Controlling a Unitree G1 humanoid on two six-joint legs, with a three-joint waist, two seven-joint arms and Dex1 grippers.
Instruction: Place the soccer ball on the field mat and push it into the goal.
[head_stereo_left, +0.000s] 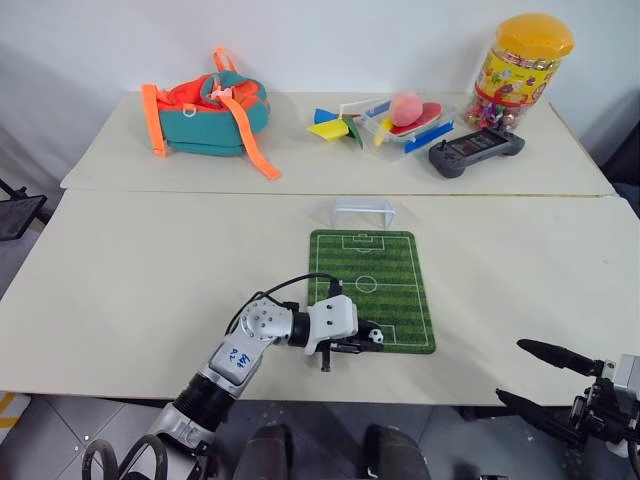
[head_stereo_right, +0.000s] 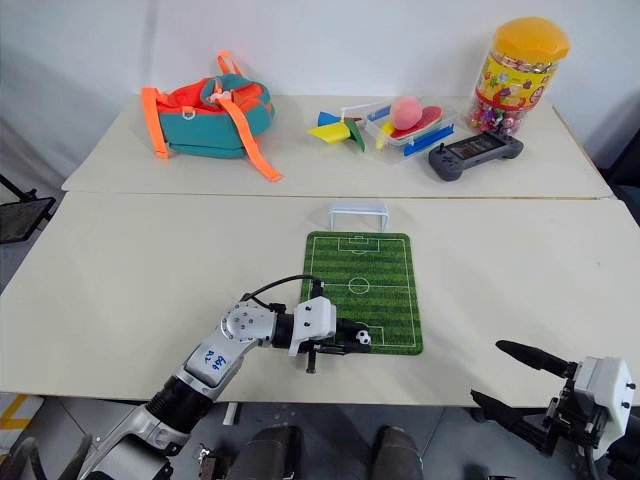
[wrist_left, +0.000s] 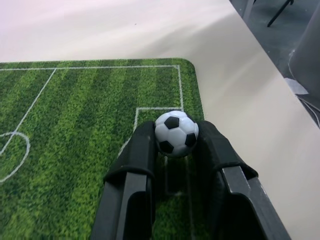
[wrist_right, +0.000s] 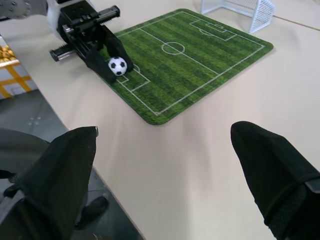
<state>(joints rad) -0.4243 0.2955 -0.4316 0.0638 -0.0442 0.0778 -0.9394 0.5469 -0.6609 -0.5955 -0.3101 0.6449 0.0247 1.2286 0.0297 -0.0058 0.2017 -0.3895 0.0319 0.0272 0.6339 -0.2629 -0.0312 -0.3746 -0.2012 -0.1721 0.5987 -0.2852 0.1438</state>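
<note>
1. Ball (wrist_left: 176, 134) sits pinched between the left claw's (head_stereo_left: 368, 338) fingers (wrist_left: 137, 152), low over the mat's (head_stereo_left: 372, 262) near end, at its 6 o'clock penalty box.
2. Goal (head_stereo_left: 363, 211) stands just off the mat's far end, at 12 o'clock from the ball; the mat's long axis runs straight toward it.
3. Left claw is much the nearer; right claw (wrist_right: 160, 165) hangs spread and empty, off the table's near edge at 4 o'clock.
</note>
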